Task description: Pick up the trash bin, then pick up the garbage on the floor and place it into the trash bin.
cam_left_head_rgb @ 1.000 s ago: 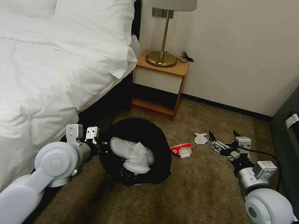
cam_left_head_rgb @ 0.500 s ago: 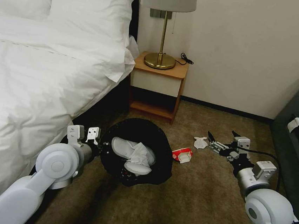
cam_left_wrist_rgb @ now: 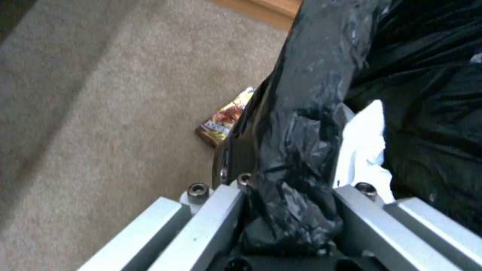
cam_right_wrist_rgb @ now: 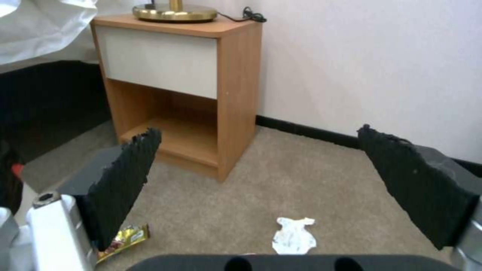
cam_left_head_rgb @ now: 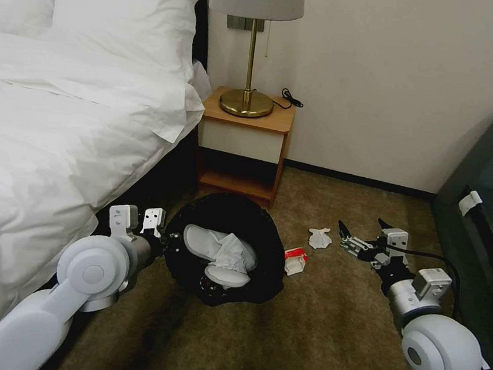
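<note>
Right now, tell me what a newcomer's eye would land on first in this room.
The trash bin stands out, its black bag clamped at the rim by the left gripper, with white slippers and tissue inside. On the carpet to its right lie a red wrapper and a crumpled white tissue, the right gripper open just beyond the tissue.
</note>
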